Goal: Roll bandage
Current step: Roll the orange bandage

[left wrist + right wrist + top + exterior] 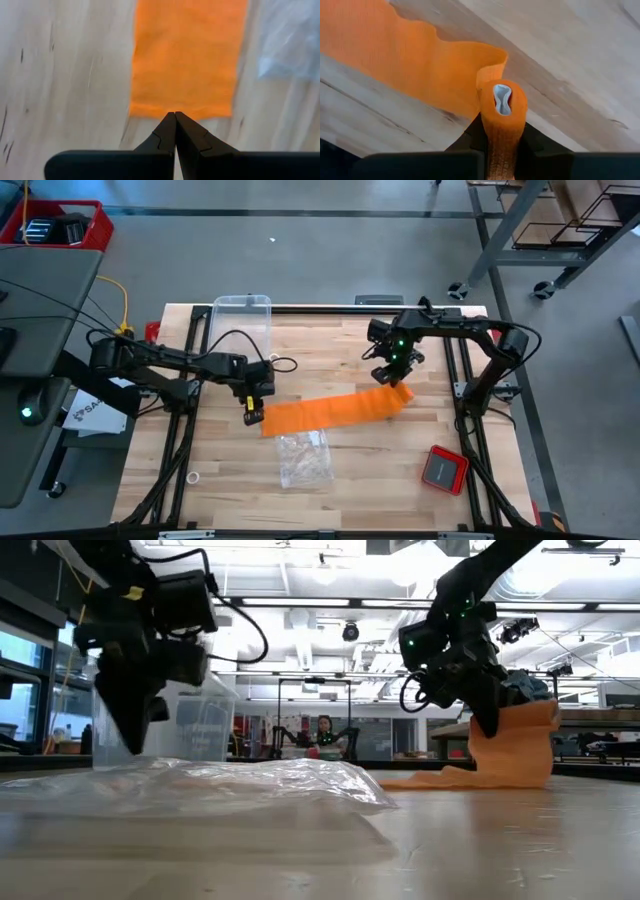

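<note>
Right fingers (502, 135) pinch the bandage (335, 411) over the wood table.

bandage (335, 410) between pincers, plastic bag (304, 458) before it

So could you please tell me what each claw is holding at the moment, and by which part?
The right claw grips the bandage by its rolled end. The left claw, shut, holds nothing at the flat end.

Wood table (400, 480): orange bandage (330, 412), plastic bag (304, 457), red device (444, 469), clear bin (240, 315)
</note>
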Robot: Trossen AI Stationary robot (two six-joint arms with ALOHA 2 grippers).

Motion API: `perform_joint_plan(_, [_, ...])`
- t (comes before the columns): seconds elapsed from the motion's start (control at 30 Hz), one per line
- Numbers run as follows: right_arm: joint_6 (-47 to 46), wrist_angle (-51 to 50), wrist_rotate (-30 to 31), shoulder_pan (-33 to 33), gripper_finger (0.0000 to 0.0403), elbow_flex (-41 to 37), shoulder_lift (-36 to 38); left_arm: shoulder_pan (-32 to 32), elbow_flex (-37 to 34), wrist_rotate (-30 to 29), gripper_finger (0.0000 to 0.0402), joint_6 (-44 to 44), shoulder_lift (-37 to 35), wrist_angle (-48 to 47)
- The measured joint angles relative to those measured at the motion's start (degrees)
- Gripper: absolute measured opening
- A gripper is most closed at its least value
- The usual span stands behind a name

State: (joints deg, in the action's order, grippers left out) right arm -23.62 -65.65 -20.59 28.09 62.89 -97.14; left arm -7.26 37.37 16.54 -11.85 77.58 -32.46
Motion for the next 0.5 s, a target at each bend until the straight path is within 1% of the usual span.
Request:
perform_joint_plan(0.1, [-1.21, 0.22, 0.03, -0.66, 0.003, -0.02, 0.02, 1.1, -0.08, 0.11, 0.0, -0.24, 0.53, 4.4])
perform_joint_plan(0.17, [-2.05, -0.25, 0.15, -0.85, 0.003, -0.02, 0.39, 1.65, -0.24, 0.08, 0.0, -2.57, 2.21, 4.42])
perform_joint_plan(0.27, [-3.14, -2.15, 0.2, -1.29, 0.003, -0.02, 1.9, 2.85, -0.29, 1.57, 0.0, -7.04, 3.99, 5.62])
perform_joint_plan(0.4, [-3.74, -2.2, 0.4, -1.3, 0.003, -0.02, 3.41, 5.37, -0.23, 0.5, 0.0, -9.06, 6.44, 9.85])
perform_joint_plan(0.5, [-5.12, -2.21, 0.66, -1.26, 0.003, -0.02, 4.07, 6.39, -0.2, -0.52, 0.0, -9.38, 8.83, 9.27])
